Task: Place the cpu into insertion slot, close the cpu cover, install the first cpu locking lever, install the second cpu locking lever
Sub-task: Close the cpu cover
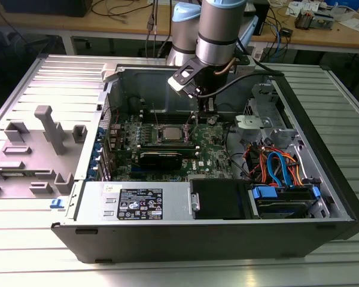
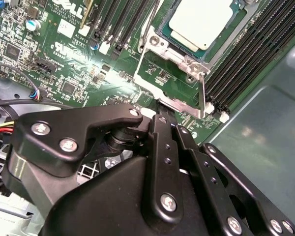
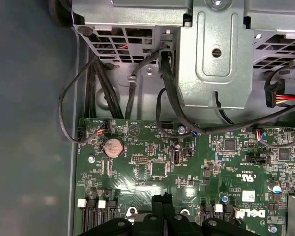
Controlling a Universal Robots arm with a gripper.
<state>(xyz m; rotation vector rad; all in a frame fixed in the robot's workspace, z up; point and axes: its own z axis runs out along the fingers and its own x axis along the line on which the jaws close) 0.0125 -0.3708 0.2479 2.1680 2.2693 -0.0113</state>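
Item: open computer case (image 1: 167,239) on my ribbed metal table (image 1: 24,251); wooden workbenches (image 1: 78,24) behind. Gripper (image 3: 162,197) closed tight, empty, over the motherboard (image 3: 196,167).

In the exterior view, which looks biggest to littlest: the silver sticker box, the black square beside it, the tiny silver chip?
Largest: the long silver metal box with the black sticker.
Then the flat black square panel.
Smallest: the small silver-grey square cpu.

One cpu (image 2: 204,22), one insertion slot (image 2: 169,59), one coin battery (image 3: 112,146).
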